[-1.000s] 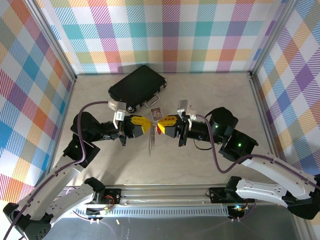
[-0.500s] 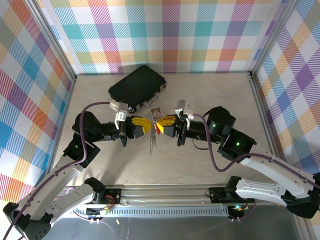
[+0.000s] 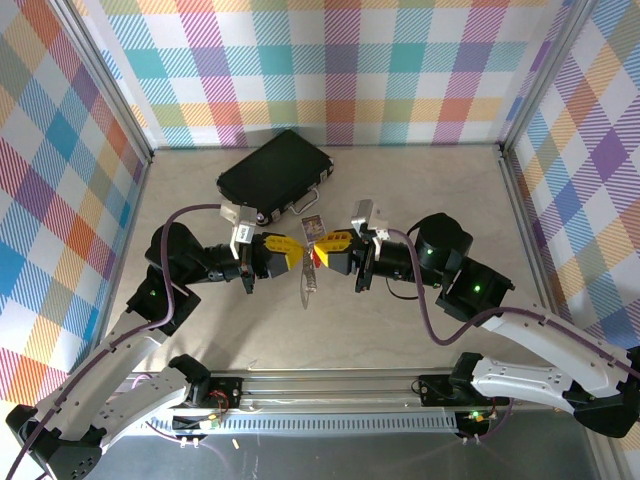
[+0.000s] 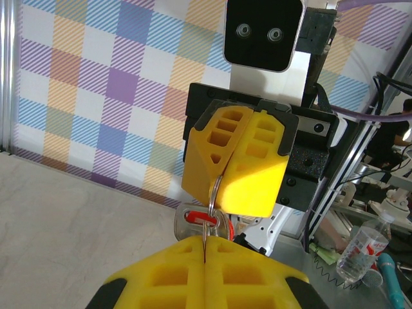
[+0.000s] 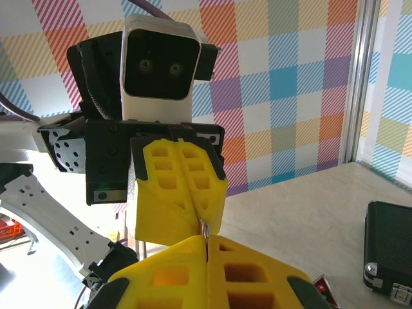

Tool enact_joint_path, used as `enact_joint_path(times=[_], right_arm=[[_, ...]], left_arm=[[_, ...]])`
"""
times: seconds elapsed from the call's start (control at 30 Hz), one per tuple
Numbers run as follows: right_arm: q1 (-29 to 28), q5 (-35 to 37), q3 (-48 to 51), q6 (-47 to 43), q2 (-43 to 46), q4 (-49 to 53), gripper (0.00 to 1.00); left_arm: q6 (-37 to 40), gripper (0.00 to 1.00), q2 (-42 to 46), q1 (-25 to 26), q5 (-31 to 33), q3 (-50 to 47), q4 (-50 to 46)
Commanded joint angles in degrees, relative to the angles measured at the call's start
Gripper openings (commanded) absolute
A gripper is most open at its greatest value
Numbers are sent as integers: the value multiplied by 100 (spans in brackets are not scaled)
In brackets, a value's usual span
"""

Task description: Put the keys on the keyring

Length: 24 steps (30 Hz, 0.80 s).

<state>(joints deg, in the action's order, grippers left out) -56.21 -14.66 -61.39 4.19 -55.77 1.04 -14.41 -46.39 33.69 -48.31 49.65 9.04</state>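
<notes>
Two hands (image 3: 298,254) (image 3: 318,252) held still, pinching one keyring (image 3: 307,283).

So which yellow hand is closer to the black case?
The left hand, on the left seen from above: the black case lies just behind its wrist, while the right hand sits further off to the side.
</notes>
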Motion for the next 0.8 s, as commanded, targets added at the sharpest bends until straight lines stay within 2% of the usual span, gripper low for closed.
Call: enact_joint_path(times=[0.0, 0.77], right_arm=[[13, -134, 13, -84, 41, -174, 0], [13, -196, 144, -226, -76, -243, 0]], left_arm=[[106, 0, 30, 50, 24, 177, 142], [94, 0, 116, 50, 18, 182, 105]])
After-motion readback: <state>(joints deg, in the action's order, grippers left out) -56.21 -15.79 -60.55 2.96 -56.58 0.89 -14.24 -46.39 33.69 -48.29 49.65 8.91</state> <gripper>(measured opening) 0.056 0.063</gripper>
